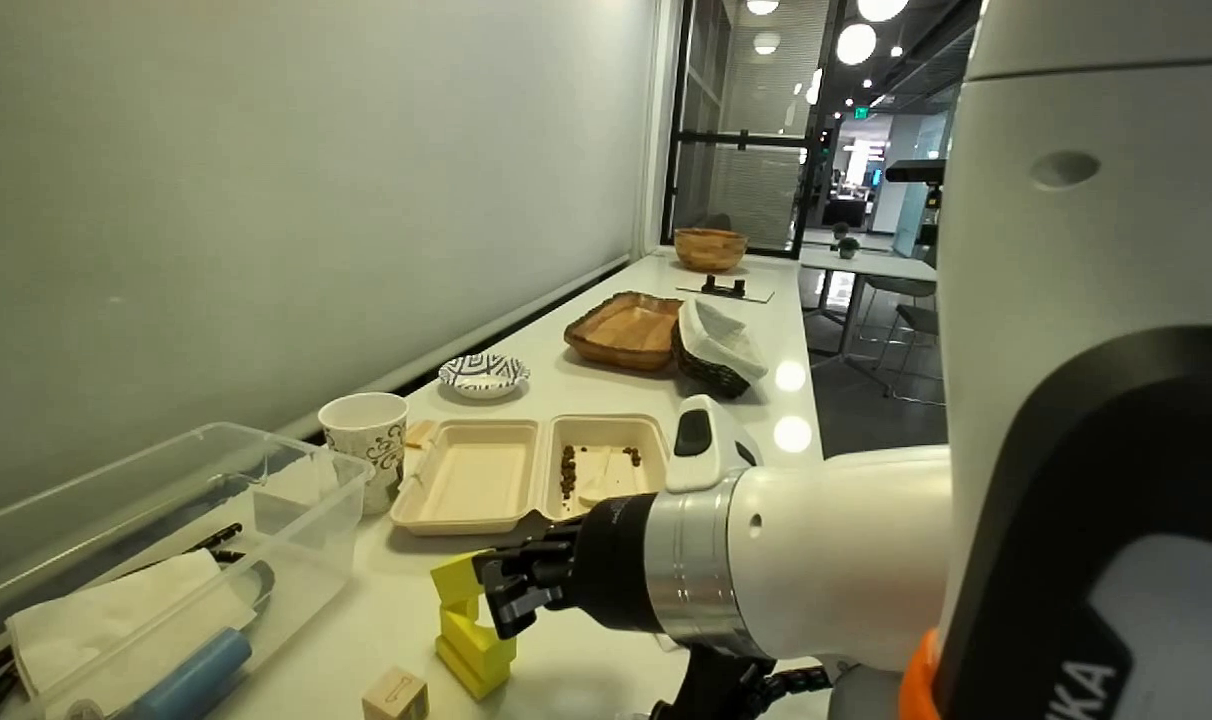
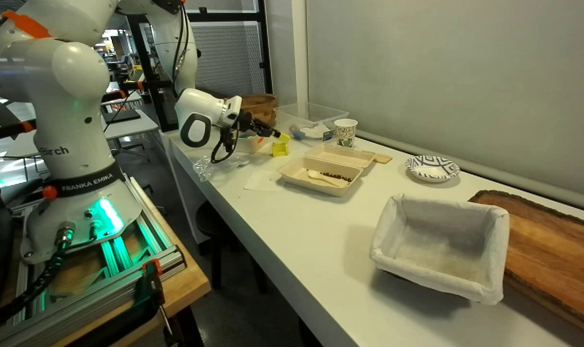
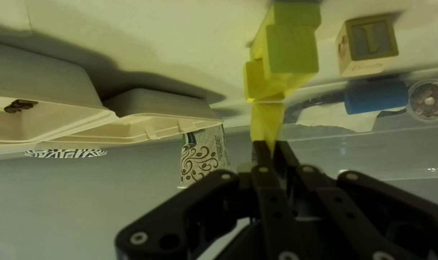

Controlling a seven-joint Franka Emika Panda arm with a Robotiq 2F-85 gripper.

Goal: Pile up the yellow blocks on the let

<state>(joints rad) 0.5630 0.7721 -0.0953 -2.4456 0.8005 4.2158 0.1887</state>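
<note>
Office w/ bkgd. tables (image 1: 888, 266), chairs (image 1: 919, 320), globe lts. (image 1: 856, 44)

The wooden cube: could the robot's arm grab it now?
Probably not yet: the gripper looks shut on a yellow block above the other yellow blocks. Once freed, likely yes; the wooden cube stands nearby with nothing on top.

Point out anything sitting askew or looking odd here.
The cloth-lined basket looks tilted, perhaps propped against the wooden tray rather than sitting flat. The yellow block in the gripper is also askew, tilted above the stacked yellow blocks.
</note>
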